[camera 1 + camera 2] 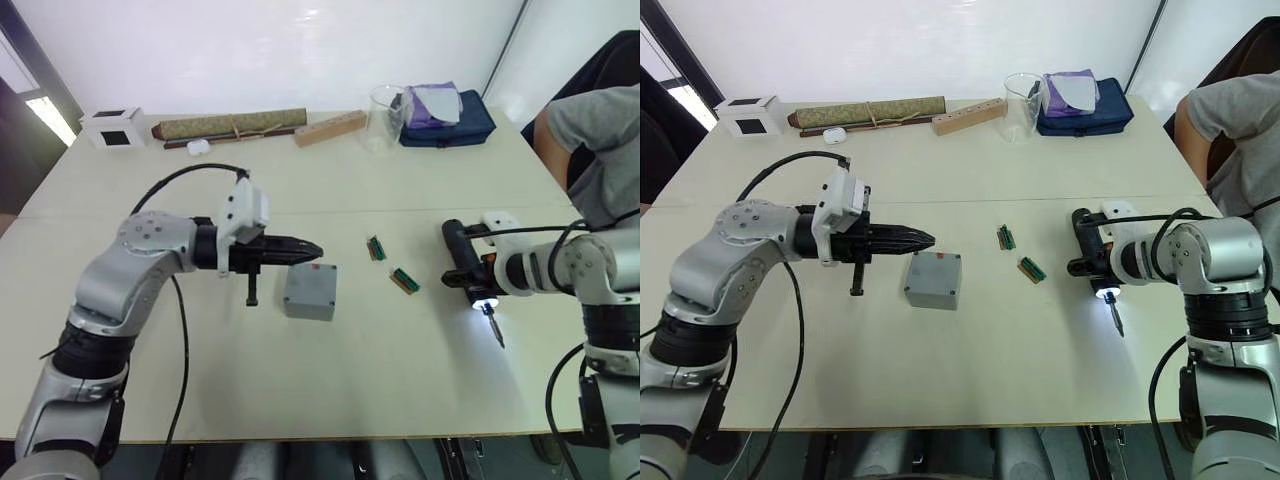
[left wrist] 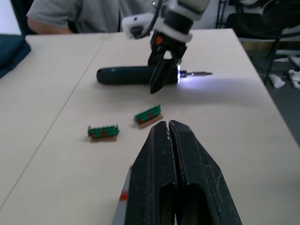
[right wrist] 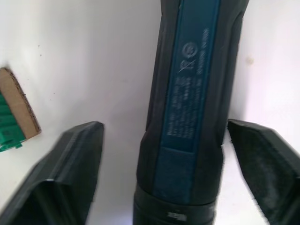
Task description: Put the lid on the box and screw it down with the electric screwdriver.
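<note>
Screwdriver: lies between the right gripper's spread fingers, apparently ungrasped, may roll aside on closing; left gripper pressed together.

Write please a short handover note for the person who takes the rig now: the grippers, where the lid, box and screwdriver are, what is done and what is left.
Left gripper: shut, empty, hovering well above the table.
Right gripper: open, fingers on either side of the electric screwdriver, not gripping it. The screwdriver lies on the table, its light on, bit toward the robot.
Done: the lid appears to sit on the box.
Left: grasp the screwdriver, drive the screws. No screws can be made out.
Two small green circuit boards lie between box and screwdriver.
</note>
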`<action>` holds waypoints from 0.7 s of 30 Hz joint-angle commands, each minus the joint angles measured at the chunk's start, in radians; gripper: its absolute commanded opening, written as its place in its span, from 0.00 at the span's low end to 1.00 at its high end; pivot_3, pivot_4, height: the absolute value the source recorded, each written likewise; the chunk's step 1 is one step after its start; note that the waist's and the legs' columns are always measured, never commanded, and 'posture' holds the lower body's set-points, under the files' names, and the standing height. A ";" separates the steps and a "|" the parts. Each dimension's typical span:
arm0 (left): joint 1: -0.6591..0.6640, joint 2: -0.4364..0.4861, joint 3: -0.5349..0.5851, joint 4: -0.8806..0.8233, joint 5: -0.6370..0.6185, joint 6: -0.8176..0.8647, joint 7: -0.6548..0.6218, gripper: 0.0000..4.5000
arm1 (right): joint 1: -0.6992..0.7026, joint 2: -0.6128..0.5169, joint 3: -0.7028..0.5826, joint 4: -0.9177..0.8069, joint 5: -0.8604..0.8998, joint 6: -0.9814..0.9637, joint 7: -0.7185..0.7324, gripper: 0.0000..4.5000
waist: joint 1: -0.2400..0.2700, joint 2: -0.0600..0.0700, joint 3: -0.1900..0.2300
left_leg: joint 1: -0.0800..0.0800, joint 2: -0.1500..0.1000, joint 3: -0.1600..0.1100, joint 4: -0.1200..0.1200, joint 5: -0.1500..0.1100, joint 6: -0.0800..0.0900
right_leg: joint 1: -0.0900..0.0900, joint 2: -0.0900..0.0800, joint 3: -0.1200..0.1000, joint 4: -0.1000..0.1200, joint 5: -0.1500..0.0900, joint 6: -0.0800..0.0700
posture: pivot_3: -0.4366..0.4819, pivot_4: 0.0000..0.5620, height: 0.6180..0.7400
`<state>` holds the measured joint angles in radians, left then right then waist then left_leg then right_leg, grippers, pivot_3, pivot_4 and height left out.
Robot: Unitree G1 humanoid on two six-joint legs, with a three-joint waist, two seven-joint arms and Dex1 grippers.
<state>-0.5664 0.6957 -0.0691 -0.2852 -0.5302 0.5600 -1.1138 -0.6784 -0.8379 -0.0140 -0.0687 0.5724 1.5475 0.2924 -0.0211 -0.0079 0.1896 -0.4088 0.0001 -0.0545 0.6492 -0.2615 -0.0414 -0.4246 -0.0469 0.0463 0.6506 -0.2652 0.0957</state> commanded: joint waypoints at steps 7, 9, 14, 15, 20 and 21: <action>0.124 0.082 0.009 0.097 0.157 -0.078 0.078 0.00 | 0.015 -0.010 0.108 -0.363 -0.034 -0.405 0.221 0.76 | -0.014 -0.001 -0.001 | 0.000 0.001 -0.002 -0.001 0.000 0.000 | 0.000 0.001 -0.002 0.001 0.000 0.000 | 0.48 0.27 0.97; 0.139 0.080 -0.013 0.119 0.187 -0.101 0.076 0.00 | 0.052 0.016 0.184 -0.378 -0.087 -0.474 0.222 0.60 | -0.013 -0.003 -0.001 | 0.000 0.001 -0.002 0.000 0.000 0.000 | 0.001 0.000 -0.002 0.000 0.000 0.000 | 0.48 0.27 0.97; 0.152 0.034 -0.069 0.157 0.234 -0.115 0.088 0.00 | 0.104 0.111 0.328 -0.351 -0.191 -0.572 0.212 0.12 | -0.013 -0.003 -0.001 | 0.000 -0.001 -0.001 0.001 0.000 0.000 | 0.001 -0.002 -0.001 0.001 0.000 0.000 | 0.48 0.27 0.97; 0.150 0.024 -0.077 0.161 0.242 -0.118 0.092 0.00 | 0.109 0.127 0.347 -0.346 -0.204 -0.584 0.217 0.04 | -0.013 -0.003 -0.001 | 0.000 -0.001 -0.001 0.001 0.000 0.000 | 0.001 -0.002 -0.001 0.001 0.000 0.000 | 0.48 0.27 0.97; 0.121 -0.027 -0.106 0.195 0.270 -0.126 0.106 0.00 | 0.134 0.210 0.393 -0.332 -0.229 -0.594 0.233 0.00 | -0.013 -0.003 -0.001 | 0.000 -0.001 -0.002 0.001 0.000 0.000 | 0.001 -0.001 -0.002 0.002 0.000 0.000 | 0.48 0.27 0.97; 0.114 -0.036 -0.112 0.204 0.275 -0.128 0.106 0.00 | 0.137 0.220 0.400 -0.327 -0.237 -0.593 0.233 0.00 | -0.012 -0.003 -0.001 | 0.000 -0.001 -0.002 0.001 0.000 0.000 | 0.001 -0.001 -0.002 0.003 0.000 0.000 | 0.48 0.27 0.97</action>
<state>-0.4254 0.6691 -0.1798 -0.0745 -0.2605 0.4520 -1.0110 -0.5381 -0.6316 0.3852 -0.3850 0.3502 0.9714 0.5198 -0.0329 -0.0107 0.1890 -0.4087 -0.0005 -0.0568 0.6507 -0.2614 -0.0416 -0.4240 -0.0481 0.0445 0.6533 -0.2652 0.0956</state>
